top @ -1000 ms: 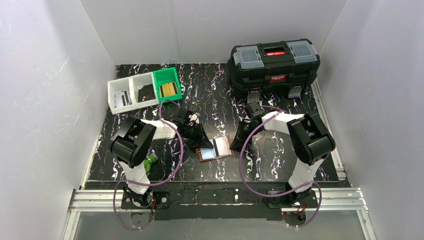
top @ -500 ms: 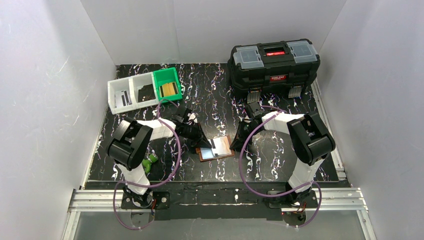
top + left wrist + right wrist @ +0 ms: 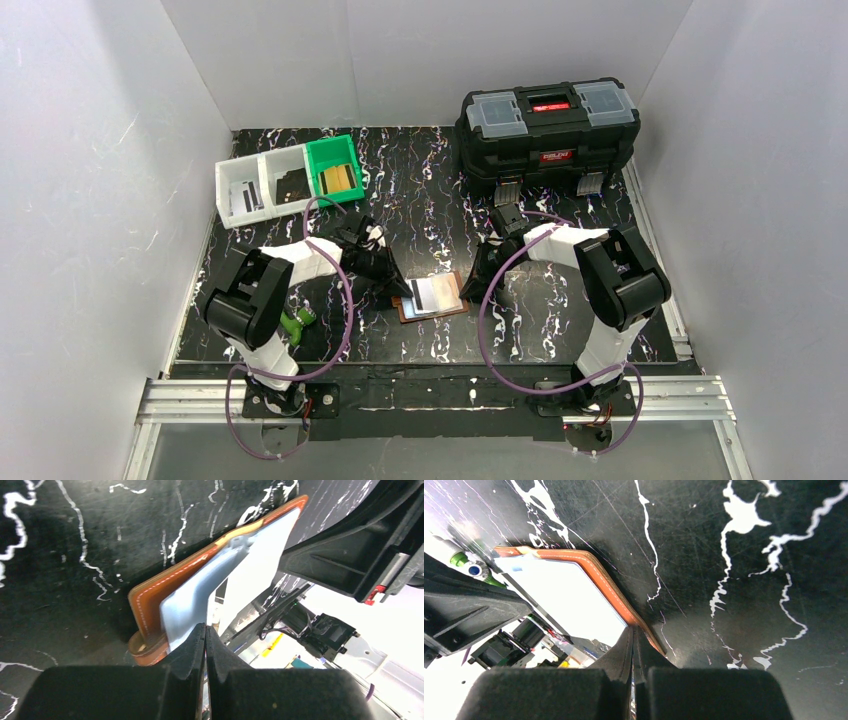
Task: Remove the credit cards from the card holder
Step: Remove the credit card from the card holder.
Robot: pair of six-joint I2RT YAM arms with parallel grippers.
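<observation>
- Desk (image 3: 420, 190): black with white veins and a scuffed face. It carries everything around your tools.
- Walls (image 3: 430, 50): plain white, standing beyond and to either side of both tools.
- Rail (image 3: 430, 392): aluminium, behind the tools at the arm bases.
- Card holder (image 3: 432, 297): brown leather, lying open between your two tools with its glossy pale pockets up.
- Left tool (image 3: 398, 291): clenched, tips at the holder's pale pocket edge. It pinches the pocket sheet.
- Right tool (image 3: 467, 290): clenched, tips against the holder's brown rim.
- Toolbox (image 3: 548, 125): black, well beyond the right tool.
- Bins (image 3: 262, 185): two white and one green, well beyond the left tool.
</observation>
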